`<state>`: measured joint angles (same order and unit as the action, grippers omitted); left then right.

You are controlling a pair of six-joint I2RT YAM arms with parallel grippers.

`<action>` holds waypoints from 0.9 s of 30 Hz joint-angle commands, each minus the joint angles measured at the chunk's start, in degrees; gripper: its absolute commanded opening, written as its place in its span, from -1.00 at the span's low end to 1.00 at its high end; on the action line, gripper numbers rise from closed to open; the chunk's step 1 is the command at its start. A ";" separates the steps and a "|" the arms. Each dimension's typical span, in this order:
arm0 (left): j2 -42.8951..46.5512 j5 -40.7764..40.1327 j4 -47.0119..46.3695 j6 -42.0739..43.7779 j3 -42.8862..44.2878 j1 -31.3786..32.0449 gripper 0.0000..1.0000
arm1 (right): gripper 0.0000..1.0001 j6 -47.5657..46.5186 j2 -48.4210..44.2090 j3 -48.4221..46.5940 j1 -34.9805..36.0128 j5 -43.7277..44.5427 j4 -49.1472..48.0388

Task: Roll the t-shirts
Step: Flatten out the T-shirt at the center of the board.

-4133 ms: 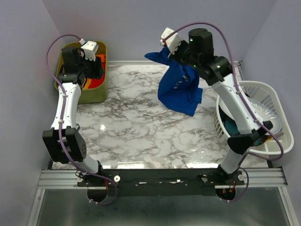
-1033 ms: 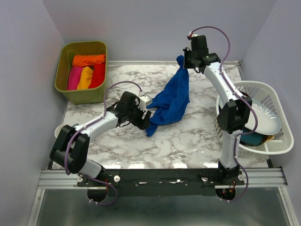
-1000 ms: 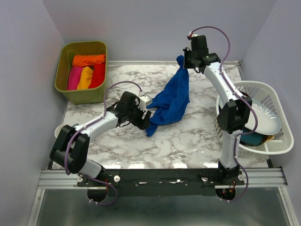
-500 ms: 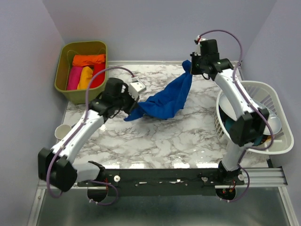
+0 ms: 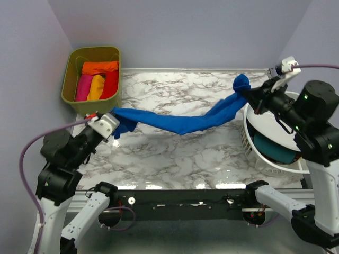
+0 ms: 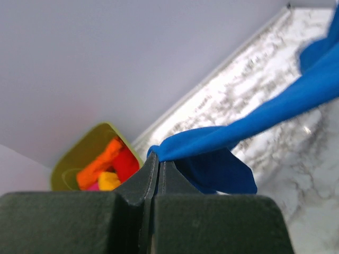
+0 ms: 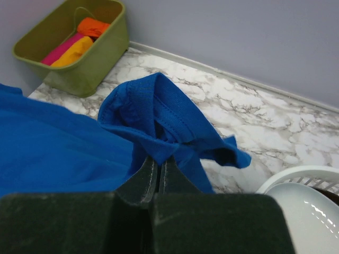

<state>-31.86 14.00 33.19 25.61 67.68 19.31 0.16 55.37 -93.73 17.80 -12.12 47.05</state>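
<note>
Pinched ends of the blue t-shirt are hidden inside both pairs of jaws. The olive bin is partly covered by the left jaws; the white basket is cropped right of the right jaws.

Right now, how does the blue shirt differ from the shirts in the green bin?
The blue shirt is stretched long between the left gripper and right gripper; the bin shirts lie bundled side by side. It is blue; they are orange, pink, yellow and red. All are cloth.
</note>
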 commanded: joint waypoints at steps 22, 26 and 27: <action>-47.87 -18.93 -20.81 -4.60 1.14 -2.61 0.05 | 0.61 -17.53 43.35 -4.72 -6.64 -0.44 -5.66; -42.07 -12.44 -14.39 -4.51 -2.37 -2.61 0.08 | 0.50 -35.81 34.13 11.70 -6.73 -6.58 -5.48; -39.97 -9.89 -12.29 -4.42 -3.16 -2.61 0.08 | 0.47 -44.20 32.97 17.47 -6.64 -8.17 -3.73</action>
<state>-78.78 -2.02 14.96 22.35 67.05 16.62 -16.82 97.10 -90.78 10.39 -13.39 38.15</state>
